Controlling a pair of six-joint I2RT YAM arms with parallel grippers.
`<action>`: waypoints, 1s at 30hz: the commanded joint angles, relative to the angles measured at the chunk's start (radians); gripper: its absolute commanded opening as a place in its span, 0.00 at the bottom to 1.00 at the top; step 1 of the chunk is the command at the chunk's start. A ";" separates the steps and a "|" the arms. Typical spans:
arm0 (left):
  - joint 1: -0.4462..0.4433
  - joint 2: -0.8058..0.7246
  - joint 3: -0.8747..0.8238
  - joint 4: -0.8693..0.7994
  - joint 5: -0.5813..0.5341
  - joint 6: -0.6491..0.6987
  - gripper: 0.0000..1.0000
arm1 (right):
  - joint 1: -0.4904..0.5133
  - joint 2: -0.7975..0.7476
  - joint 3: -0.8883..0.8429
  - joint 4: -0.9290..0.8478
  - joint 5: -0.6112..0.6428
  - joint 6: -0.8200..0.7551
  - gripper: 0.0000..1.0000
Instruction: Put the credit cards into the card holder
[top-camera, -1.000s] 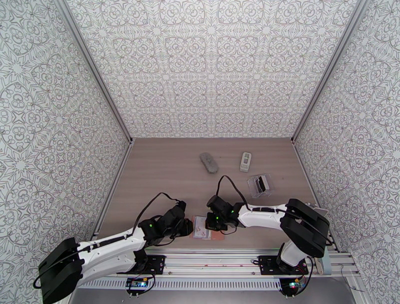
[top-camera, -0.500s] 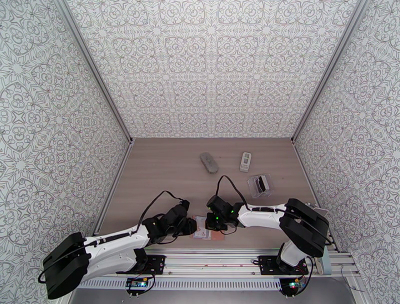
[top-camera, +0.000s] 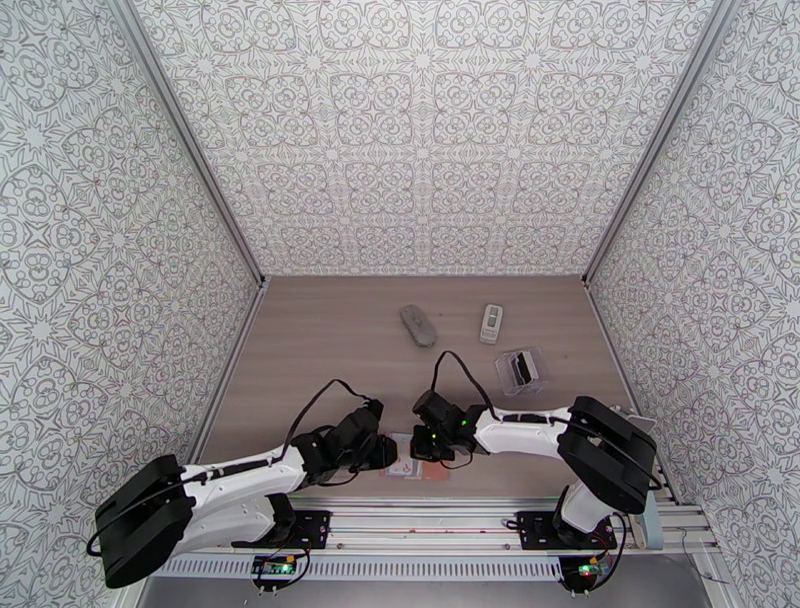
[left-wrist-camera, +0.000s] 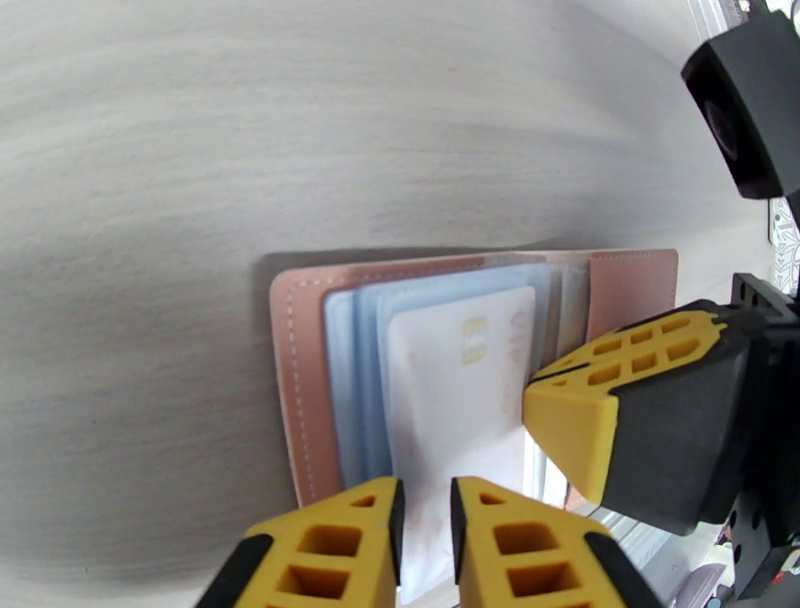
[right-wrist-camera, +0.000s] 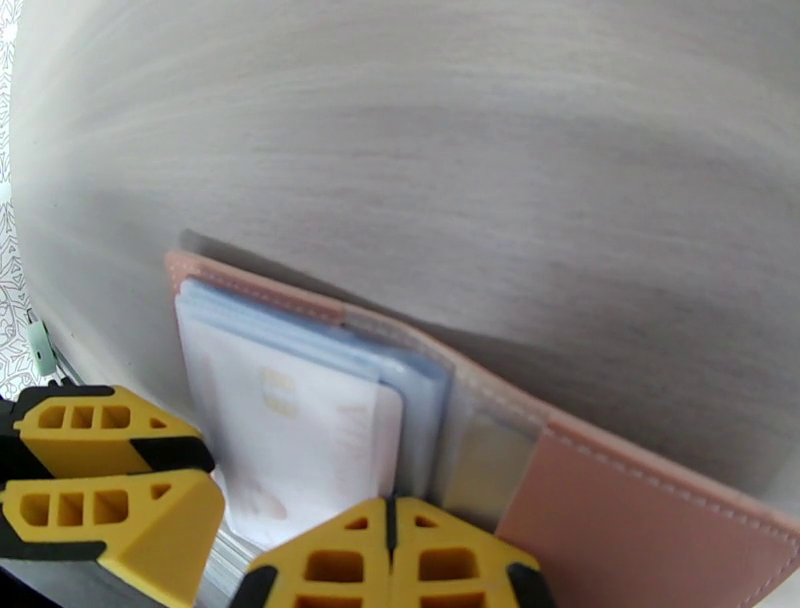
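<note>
left claw (left-wrist-camera: 425, 505) slightly open at white card (left-wrist-camera: 455, 390) partly inside pink card holder (left-wrist-camera: 298, 400); right claw (right-wrist-camera: 390, 515) closed against holder.

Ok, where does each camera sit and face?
Top external: above and behind, looking down on the table; left arm, right arm show.
Left wrist: looks along its own jaws at the white card and card holder; right jaws intrude.
Right wrist: looks past its shut jaws at the same holder; left jaws lower left.
Shared: card and holder in both wrist views.
</note>
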 joint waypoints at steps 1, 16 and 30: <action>-0.016 -0.001 0.033 0.043 0.027 0.010 0.24 | 0.007 0.027 0.008 -0.029 0.003 -0.010 0.00; -0.023 -0.043 0.024 -0.034 -0.035 0.008 0.24 | 0.007 0.019 -0.005 -0.025 0.006 -0.007 0.00; -0.033 -0.012 0.031 -0.015 -0.030 0.009 0.26 | 0.007 0.025 -0.006 -0.017 0.005 -0.005 0.00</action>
